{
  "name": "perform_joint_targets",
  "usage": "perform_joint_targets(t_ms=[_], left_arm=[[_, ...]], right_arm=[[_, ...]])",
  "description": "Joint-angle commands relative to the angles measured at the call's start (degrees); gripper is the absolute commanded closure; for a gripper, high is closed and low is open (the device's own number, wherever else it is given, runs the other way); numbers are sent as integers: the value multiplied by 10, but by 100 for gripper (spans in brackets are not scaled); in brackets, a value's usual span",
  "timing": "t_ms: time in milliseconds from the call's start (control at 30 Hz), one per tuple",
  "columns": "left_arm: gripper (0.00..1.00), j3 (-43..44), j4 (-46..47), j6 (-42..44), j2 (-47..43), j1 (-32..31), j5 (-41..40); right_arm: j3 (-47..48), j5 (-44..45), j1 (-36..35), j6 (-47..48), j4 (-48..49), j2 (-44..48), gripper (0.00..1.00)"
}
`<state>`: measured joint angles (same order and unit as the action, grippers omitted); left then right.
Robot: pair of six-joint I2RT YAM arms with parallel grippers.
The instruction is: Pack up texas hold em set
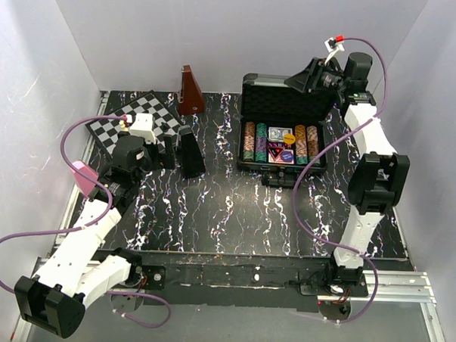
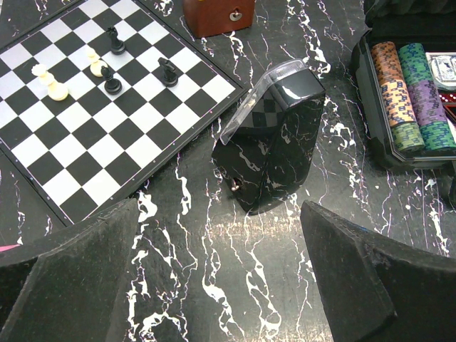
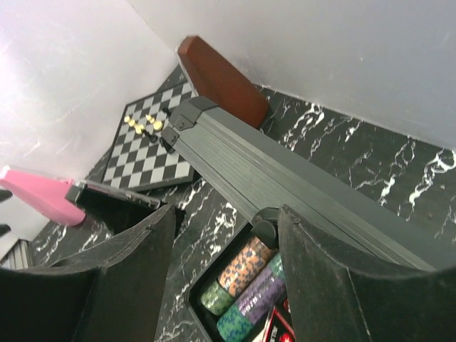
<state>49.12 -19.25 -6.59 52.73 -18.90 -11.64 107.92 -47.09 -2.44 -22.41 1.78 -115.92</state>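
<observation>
**A:** Where's the set?

**B:** Upper right of the top view. The black case (image 1: 243, 145) stands open with its lid (image 3: 285, 178) upright. The chip rows (image 1: 253, 142), card decks (image 1: 279, 133) and a yellow button (image 1: 288, 137) lie inside.

**A:** And the arms?

**B:** The right gripper (image 3: 226, 228) is at the lid's top edge, jaws spread and clamping nothing. The left gripper (image 2: 221, 235) hangs wide open and empty, left of centre.

**A:** So it's closing the lid?

**B:** I'd judge so. Tip it forward slowly from that top edge, and first check nothing stands proud of the rim.

Marbled table (image 1: 211, 216): case (image 1: 284, 96), chessboard (image 1: 159, 111), pyramid (image 1: 190, 93), black box (image 2: 274, 135).
</observation>
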Motion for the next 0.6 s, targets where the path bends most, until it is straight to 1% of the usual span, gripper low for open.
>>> perform_joint_targets(t_ms=[0,133,233,267,400,500,567], left_arm=[[2,1,6,4,-6,-1,-1],[2,0,5,2,-6,-1,5],[2,0,4,2,-9,-1,3],[2,0,4,2,-10,-1,1],[2,0,4,-1,-14,-1,-5],[2,-2,6,0,-18,-1,-6],[2,-2,6,2,-19,-1,-8]], right_arm=[[-88,-8,-27,50,-59,61,34],[-168,6,-36,93,-95,121,38],[-280,30,-42,104,-80,207,39],[-312,50,-44,112,-82,239,39],[-426,173,-48,143,-117,391,38],[-487,262,-48,146,-145,497,34],[-515,302,-48,140,-157,539,32]])
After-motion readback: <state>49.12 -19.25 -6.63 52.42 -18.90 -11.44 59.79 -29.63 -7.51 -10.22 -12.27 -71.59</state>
